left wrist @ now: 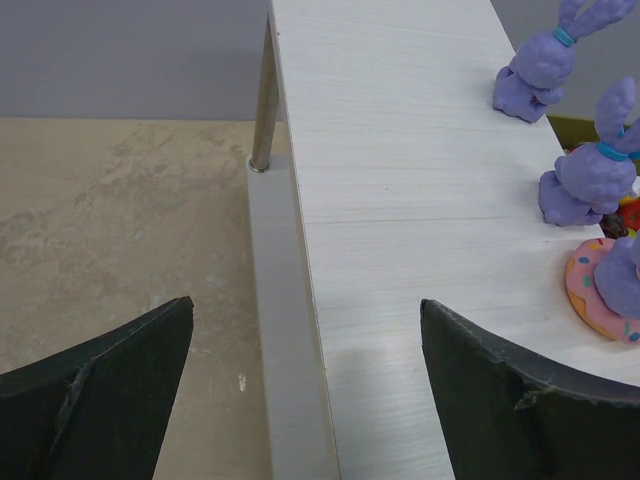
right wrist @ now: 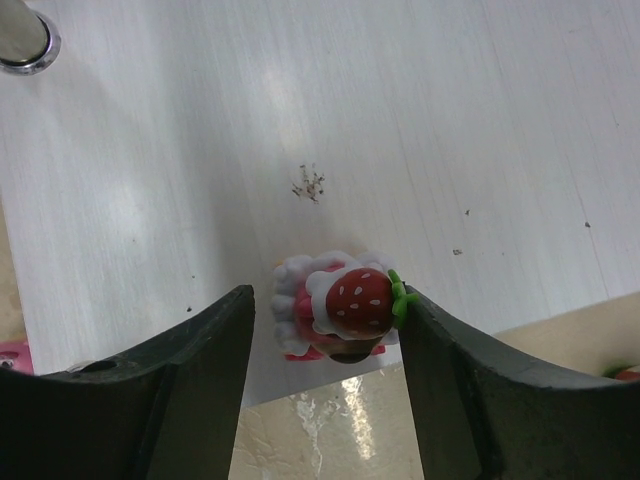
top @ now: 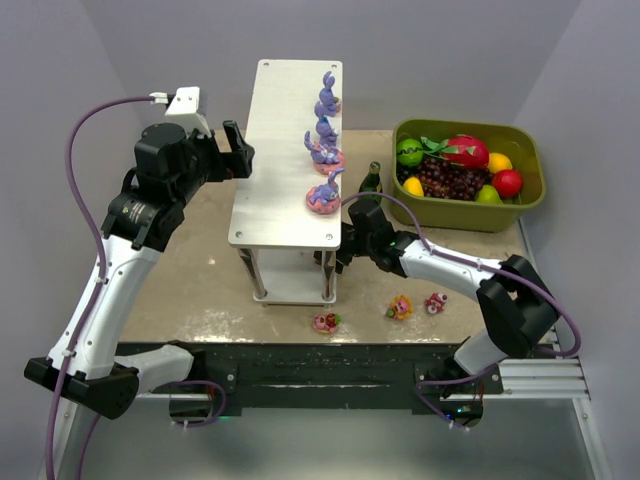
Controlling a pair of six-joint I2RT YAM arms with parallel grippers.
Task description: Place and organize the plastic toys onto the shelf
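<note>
The shelf stands mid-table with four purple bunnies in a row along the right side of its top board. My left gripper is open and empty, hovering over the board's left edge; the bunnies lie to its right. My right gripper reaches under the top board. It is open around a strawberry cake toy that rests on the lower white tier near its edge. The right finger touches the toy's green leaf; a gap shows on the left. Three small toys lie on the table in front.
An olive-green bin of larger fruits stands at the back right, with a dark green bottle beside it. A shelf leg stands on the lower tier at the far left of the right wrist view.
</note>
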